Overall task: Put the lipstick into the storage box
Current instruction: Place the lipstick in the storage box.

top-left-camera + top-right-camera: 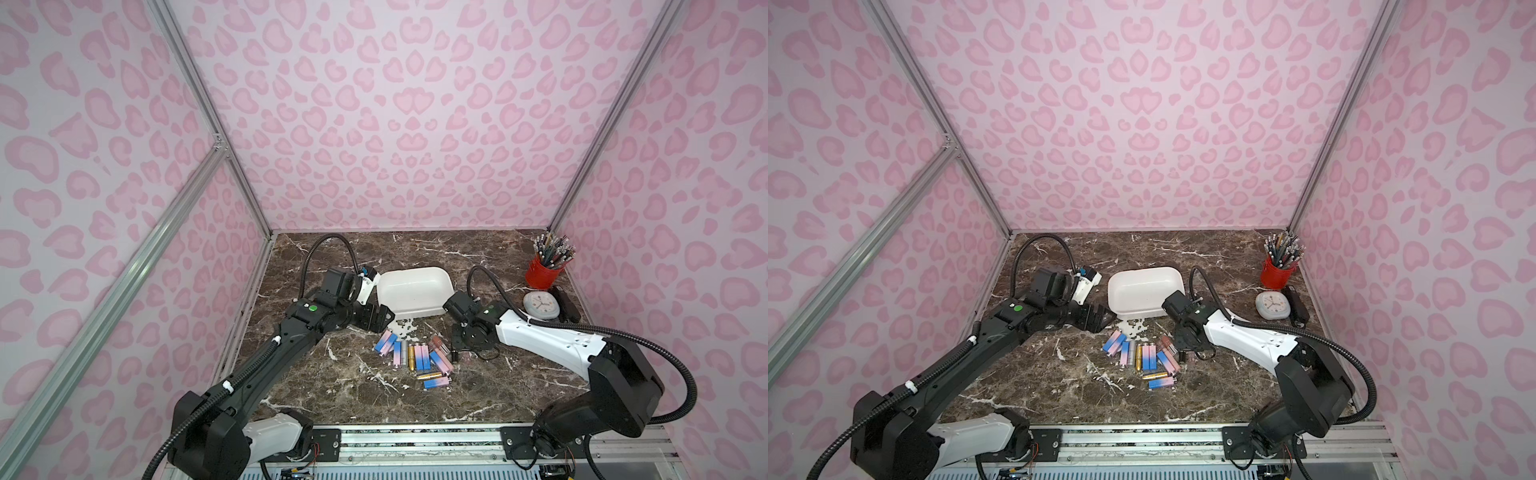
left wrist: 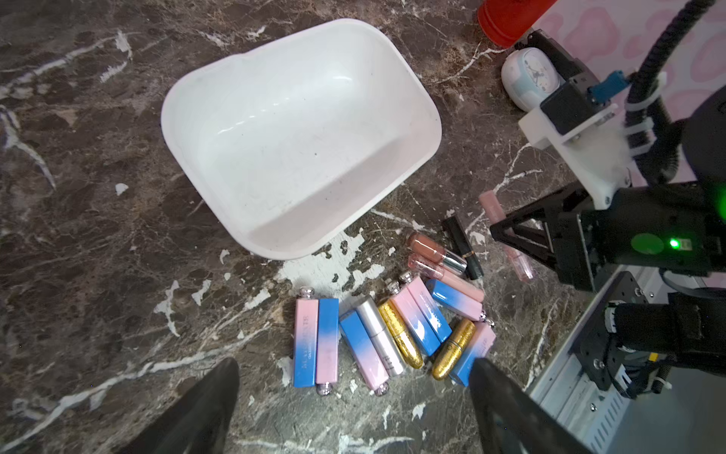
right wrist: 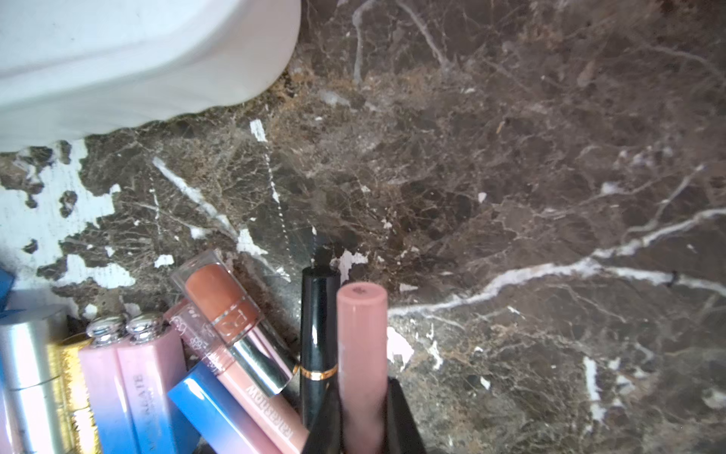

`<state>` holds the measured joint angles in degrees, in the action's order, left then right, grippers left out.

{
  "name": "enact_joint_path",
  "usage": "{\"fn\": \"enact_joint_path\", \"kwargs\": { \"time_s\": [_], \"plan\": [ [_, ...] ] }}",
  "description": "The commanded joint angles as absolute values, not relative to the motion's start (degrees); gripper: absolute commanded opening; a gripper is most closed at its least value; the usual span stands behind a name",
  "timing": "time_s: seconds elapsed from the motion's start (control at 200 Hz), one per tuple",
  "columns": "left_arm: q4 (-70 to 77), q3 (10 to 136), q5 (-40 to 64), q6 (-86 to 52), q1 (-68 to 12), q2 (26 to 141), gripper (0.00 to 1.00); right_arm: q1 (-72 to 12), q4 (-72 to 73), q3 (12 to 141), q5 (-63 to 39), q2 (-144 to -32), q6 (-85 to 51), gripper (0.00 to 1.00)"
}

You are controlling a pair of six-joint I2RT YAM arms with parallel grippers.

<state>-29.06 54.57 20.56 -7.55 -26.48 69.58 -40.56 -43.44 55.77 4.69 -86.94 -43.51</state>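
The white storage box [image 1: 413, 291] stands on the brown marble tabletop [image 1: 415, 399], a little behind the middle, with its opening facing up. Just in front of its near wall lies a pile of lipsticks [image 1: 415, 357]. Most are square pink-and-blue tubes, two are gold glitter ones, one is silver, and a few are clear gloss tubes. All of them rest on the marble, outside the box.

The right gripper [image 3: 363, 393] is at the right edge of this pile and points downward. Its jaws are clenched on a pale pink lip tube [image 3: 361, 326], which sticks out forward between the fingers [image 3: 404, 416]. This tube is already clear of the marble. A black lipstick [image 3: 318, 334] lies just beside it, nearly parallel.

The left gripper [image 2: 353, 365] hangs above the left side of the pile, close to the near left corner of the box. Its jaws are spread wide and grasp nothing.

In the far right corner stand a red pencil cup [image 1: 542, 274] and, near it, a small white clock [image 1: 540, 305].
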Motion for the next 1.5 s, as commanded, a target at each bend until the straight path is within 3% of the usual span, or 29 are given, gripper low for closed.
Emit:
{"fn": "enact_joint_path", "kwargs": {
  "time_s": [0.0,0.39,0.95,1.495],
  "plan": [
    [-30.33,53.42,21.80,-7.73,-26.50,68.49,0.94,-40.52,-46.56,57.44,5.92,-87.77,-42.43,0.12],
    [-28.84,50.53,24.11,-9.66,-27.06,66.97,0.94,-38.49,-53.92,77.12,5.38,-92.39,-38.11,0.13],
    [-28.48,48.88,21.84,-10.28,-27.18,65.94,0.94,-34.48,-51.27,102.56,-2.40,-116.60,-32.61,0.14],
    [-31.73,52.91,20.31,-6.64,-27.17,70.53,0.94,-32.38,-50.18,111.60,-6.56,-130.55,-32.97,0.17]
  ]
}}
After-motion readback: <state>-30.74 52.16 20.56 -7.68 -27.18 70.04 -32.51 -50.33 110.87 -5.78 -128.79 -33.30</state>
